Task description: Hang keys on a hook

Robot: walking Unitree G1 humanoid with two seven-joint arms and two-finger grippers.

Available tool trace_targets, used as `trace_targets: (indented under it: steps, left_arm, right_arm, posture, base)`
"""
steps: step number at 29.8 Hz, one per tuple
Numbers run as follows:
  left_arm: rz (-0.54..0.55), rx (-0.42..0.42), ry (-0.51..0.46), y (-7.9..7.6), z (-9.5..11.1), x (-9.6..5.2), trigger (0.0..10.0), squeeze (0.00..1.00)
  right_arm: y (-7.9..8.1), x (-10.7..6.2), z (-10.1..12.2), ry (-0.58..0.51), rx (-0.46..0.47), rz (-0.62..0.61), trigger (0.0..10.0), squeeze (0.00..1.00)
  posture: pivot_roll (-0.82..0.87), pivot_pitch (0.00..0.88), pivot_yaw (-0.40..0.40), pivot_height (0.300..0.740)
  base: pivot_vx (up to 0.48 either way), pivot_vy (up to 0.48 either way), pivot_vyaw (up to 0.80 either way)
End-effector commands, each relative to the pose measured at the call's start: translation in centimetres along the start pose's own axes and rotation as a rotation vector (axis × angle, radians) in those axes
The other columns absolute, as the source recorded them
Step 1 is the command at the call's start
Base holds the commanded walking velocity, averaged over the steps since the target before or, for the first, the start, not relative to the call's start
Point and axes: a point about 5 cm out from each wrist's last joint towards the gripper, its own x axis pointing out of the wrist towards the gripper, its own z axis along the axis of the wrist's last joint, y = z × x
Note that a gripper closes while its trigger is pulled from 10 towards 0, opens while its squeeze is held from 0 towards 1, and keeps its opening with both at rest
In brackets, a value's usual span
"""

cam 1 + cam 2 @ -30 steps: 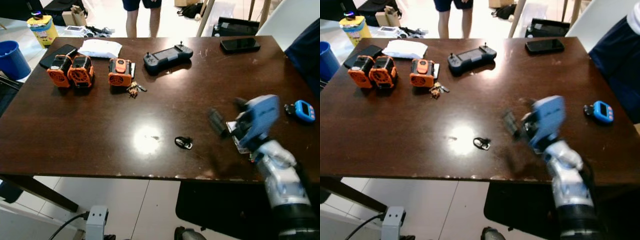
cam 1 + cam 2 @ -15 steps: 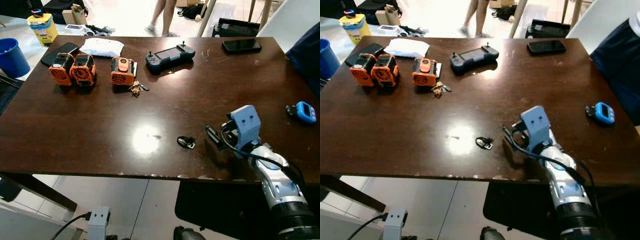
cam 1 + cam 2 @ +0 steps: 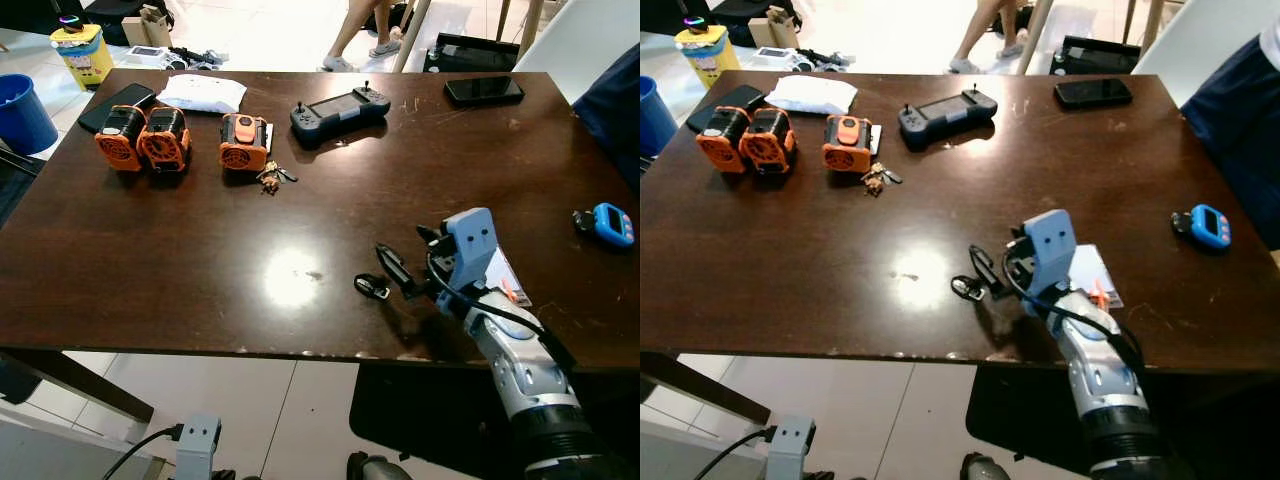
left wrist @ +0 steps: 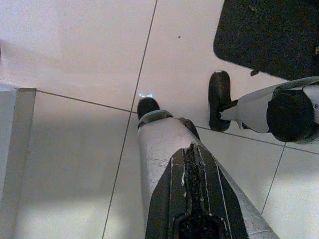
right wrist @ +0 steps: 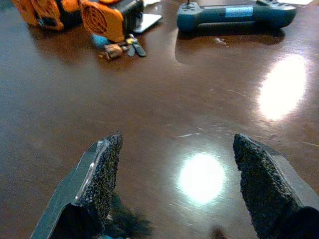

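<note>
A small bunch of keys point(image 3: 270, 178) lies on the dark wooden table point(image 3: 200, 250), just in front of an orange device point(image 3: 243, 143); it also appears as the keys point(image 5: 122, 50) in the right wrist view. A small black ring-like object point(image 3: 370, 286) lies near the table's front edge. My right gripper point(image 3: 407, 256) hovers low over the table right beside that black object, fingers open and holding nothing. The wrist view has its two pads point(image 5: 99, 174) wide apart over bare tabletop. My left gripper point(image 4: 192, 204) hangs idle over the tiled floor, fingers pressed together.
Two more orange devices point(image 3: 145, 140), a blue game controller point(image 3: 338, 103), two phones point(image 3: 482, 90), a white packet point(image 3: 203, 93) and a blue timer point(image 3: 608, 222) sit on the table. A white card point(image 3: 505, 282) lies under my right arm. A person's legs point(image 3: 360, 30) are beyond the far edge.
My right gripper has swung left and lower, ending beside the small black object and uncovering the white card. The person beyond the table has walked to the right.
</note>
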Motion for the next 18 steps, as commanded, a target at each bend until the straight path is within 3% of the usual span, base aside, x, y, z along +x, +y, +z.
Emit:
trace_targets:
  steps: [1,6,7,8,9,10,11,18]
  left_arm:
    - [-0.002,-0.004,0.061,0.0,-1.7,-0.3,10.0,0.00]
    - [-0.005,-0.002,0.065,0.0,-1.8,-0.4,10.0,0.00]
    - [-0.005,-0.003,0.067,0.0,-1.8,-0.4,10.0,0.00]
    - [-0.005,-0.003,0.067,0.0,-1.8,-0.4,10.0,0.00]
    - [-0.004,-0.005,0.068,0.0,-1.9,-0.4,10.0,0.00]
    - [-0.004,-0.005,0.068,0.0,-1.9,-0.4,10.0,0.00]
    - [-0.003,-0.006,0.070,0.0,-2.0,-0.4,10.0,0.00]
    - [-0.002,-0.005,0.076,-0.1,-2.2,-0.4,10.0,0.00]
  right_arm:
    - [0.7,0.3,-0.1,0.012,0.029,0.035,10.0,0.00]
    - [1.3,1.0,-1.2,0.088,0.027,0.040,10.0,0.00]
    - [1.7,1.2,-1.8,0.131,0.015,0.038,9.2,0.00]
    - [1.7,1.2,-1.8,0.131,0.015,0.038,9.2,0.00]
    - [1.9,1.4,-2.2,0.161,0.007,0.030,2.5,0.00]
    - [1.9,1.4,-2.2,0.161,0.007,0.030,2.5,0.00]
    - [2.0,1.5,-2.5,0.183,0.003,0.025,0.0,0.00]
    - [2.6,1.2,-3.4,0.269,0.002,0.070,0.0,0.00]
  posture:
    - [-0.15,0.125,0.090,0.740]
    - [-0.15,0.126,0.089,0.740]
    - [-0.15,0.129,0.084,0.740]
    - [-0.15,0.129,0.084,0.740]
    - [-0.15,0.129,0.084,0.740]
    - [-0.15,0.129,0.084,0.740]
    - [-0.15,0.129,0.083,0.740]
    - [-0.15,0.129,0.084,0.740]
  base:
    - [0.000,0.000,0.00]
    - [0.000,0.000,0.00]
    - [0.000,0.000,0.00]
    - [0.000,0.000,0.00]
    - [0.000,0.000,0.00]
    - [0.000,0.000,0.00]
    - [0.000,0.000,0.00]
    - [0.000,0.000,0.00]
